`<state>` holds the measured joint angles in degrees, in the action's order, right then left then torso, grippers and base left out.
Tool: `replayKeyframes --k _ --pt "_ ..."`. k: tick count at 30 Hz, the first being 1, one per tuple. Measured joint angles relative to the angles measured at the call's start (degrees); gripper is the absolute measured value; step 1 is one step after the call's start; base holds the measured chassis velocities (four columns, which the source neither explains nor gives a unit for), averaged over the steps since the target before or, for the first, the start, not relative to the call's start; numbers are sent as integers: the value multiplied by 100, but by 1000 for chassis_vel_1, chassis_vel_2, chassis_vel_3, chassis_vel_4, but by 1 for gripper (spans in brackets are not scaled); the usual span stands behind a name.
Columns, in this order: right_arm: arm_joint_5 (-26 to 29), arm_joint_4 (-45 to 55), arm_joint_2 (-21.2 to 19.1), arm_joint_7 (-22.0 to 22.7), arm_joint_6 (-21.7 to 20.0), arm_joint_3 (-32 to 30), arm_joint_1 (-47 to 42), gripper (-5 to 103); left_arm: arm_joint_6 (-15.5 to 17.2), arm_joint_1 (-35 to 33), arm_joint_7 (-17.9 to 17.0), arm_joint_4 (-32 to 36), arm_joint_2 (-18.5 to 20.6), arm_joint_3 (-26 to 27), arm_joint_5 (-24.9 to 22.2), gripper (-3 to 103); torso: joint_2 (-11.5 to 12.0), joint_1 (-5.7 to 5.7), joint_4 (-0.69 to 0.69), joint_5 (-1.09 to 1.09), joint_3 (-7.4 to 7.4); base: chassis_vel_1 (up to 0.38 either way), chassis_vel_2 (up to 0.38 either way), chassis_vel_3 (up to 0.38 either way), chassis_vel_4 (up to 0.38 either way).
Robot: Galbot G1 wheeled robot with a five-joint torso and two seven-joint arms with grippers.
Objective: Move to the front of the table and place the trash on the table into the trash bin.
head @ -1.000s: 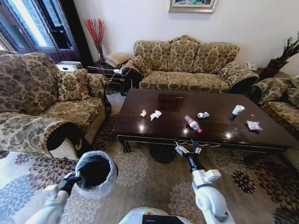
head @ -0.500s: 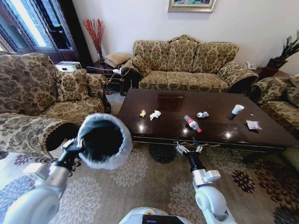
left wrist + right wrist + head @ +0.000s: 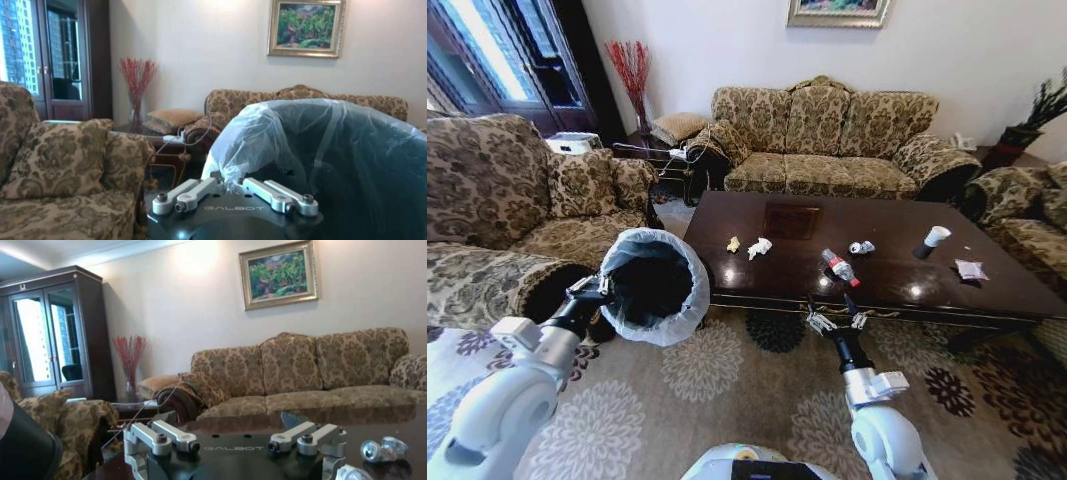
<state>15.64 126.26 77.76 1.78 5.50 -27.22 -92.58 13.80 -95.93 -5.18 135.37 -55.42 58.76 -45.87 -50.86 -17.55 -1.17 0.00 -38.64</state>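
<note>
The word GALBOT is printed on both wrist housings, below the fingers, in each wrist view. The left gripper [image 3: 599, 292] holds the trash bin [image 3: 655, 284] lifted off the carpet [image 3: 727, 400], its fingers [image 3: 193, 192] closed narrow on the bag-covered rim; the bin is tipped so its black inside faces the head camera, and it hangs just off the near left corner of the bench [image 3: 897, 270]. The right gripper [image 3: 832, 318] hovers at the bench's near edge with its fingers [image 3: 163, 436] spread wide and nothing between them.

On the bench lie a yellowish scrap [image 3: 734, 243] and a crumpled tissue [image 3: 760, 246] toward the bin's side, then a clear bottle [image 3: 839, 267] with a red label, its writing too small to read, just beyond the right gripper. Past it are a small can [image 3: 861, 246], a white paper cup [image 3: 935, 238] and a clear wrapper [image 3: 970, 268].

The bench is glossy dark wood on a floral carpet, ringed by patterned sofas [image 3: 827, 130], with a framed painting [image 3: 279, 274] on the wall behind.
</note>
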Motion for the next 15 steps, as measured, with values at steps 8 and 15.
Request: replayKeyframes --k 8,15 --pt "-56 -103 32 147 30 33 92 100 -21 142 4 -226 101 -83 -17 3 2 -7 0 0 -3 -214 217 219 -219" --pt "-152 -171 56 191 22 17 191 100 -23 210 -5 -300 176 -84 -75 3 3 -8 1 0 -3 -122 116 127 -110"
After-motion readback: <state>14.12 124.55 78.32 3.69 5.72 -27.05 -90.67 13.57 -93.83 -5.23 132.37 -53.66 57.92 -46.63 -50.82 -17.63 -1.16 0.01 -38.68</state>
